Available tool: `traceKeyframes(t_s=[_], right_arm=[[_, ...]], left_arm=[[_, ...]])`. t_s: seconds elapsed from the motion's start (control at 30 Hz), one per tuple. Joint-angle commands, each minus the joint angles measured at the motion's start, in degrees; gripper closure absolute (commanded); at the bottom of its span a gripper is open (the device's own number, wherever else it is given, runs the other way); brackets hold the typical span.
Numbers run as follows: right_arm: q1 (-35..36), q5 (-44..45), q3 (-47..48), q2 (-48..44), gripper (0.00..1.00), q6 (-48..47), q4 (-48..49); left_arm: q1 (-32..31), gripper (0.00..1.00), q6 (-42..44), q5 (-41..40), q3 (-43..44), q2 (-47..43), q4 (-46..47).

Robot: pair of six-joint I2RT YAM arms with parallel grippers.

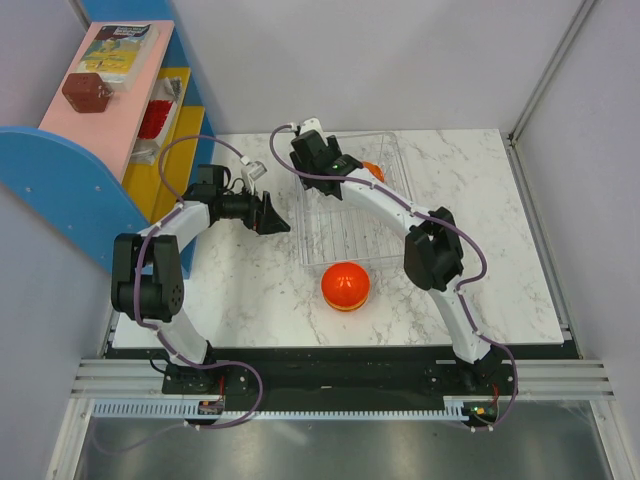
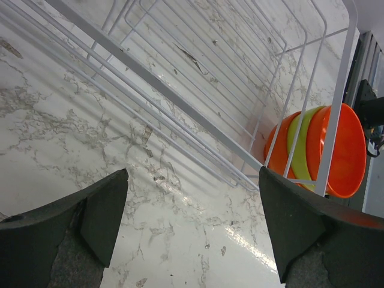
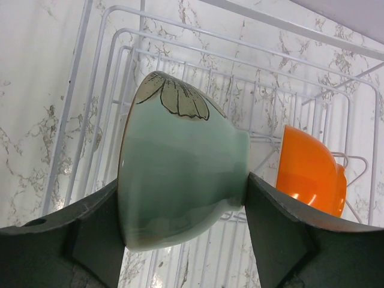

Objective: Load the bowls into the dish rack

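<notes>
Fingers point(image 3: 84, 240) of right gripper point(image 3: 183, 198) pinch a green bowl point(image 3: 180, 144) mid-frame, over the dish rack point(image 3: 270, 102); left gripper point(image 2: 193, 180) spread wide, empty.

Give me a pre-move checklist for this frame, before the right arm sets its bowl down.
1. Right gripper clamped on the green bowl: ok.
2. Green bowl over the dish rack: ok.
3. Free space beside the racked orange bowl: ok.
4. Left gripper open and outside the rack: ok.
5. Bowl's clearance above the rack floor: cannot tell.
6. All bowls loaded: not ok; an orange bowl sits on the table.
</notes>
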Motion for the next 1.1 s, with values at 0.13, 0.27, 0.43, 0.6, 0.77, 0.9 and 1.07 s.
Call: traceKeyframes(t_s=[0.13, 0.27, 0.43, 0.6, 0.77, 0.9, 1.07], right_arm=[[0.7, -3.6, 1.7, 1.1, 1.0, 1.5, 0.9], [0.6, -5.3, 1.5, 1.6, 1.0, 2.1, 0.7], [0.5, -8.9, 1.3, 2.5, 1.0, 3.1, 0.6], [-0.1, -12.3, 1.2, 3.5, 1.0, 4.4, 0.4], [-0.7, -15.6, 0.9, 4.2, 1.0, 5.4, 0.2], [-0.8, -17.6, 0.9, 4.4, 1.0, 5.7, 0.1], [-1.3, -20.0, 0.9, 5.0, 1.0, 6.6, 0.1]], left_arm=[[0.5, 0.04, -0.9, 2.4, -0.2, -3.2, 2.0], [0.5, 0.04, -0.8, 2.4, -0.2, -3.2, 2.1], [0.6, 0.04, -0.7, 2.4, -0.2, -3.2, 2.0], [0.7, 0.04, -0.6, 2.4, -0.3, -3.3, 2.1], [0.7, 0.04, -0.6, 2.4, -0.3, -3.3, 2.0], [0.7, 0.04, -0.6, 2.4, -0.2, -3.0, 2.1], [0.7, 0.04, -0.6, 2.4, -0.2, -3.1, 2.1]])
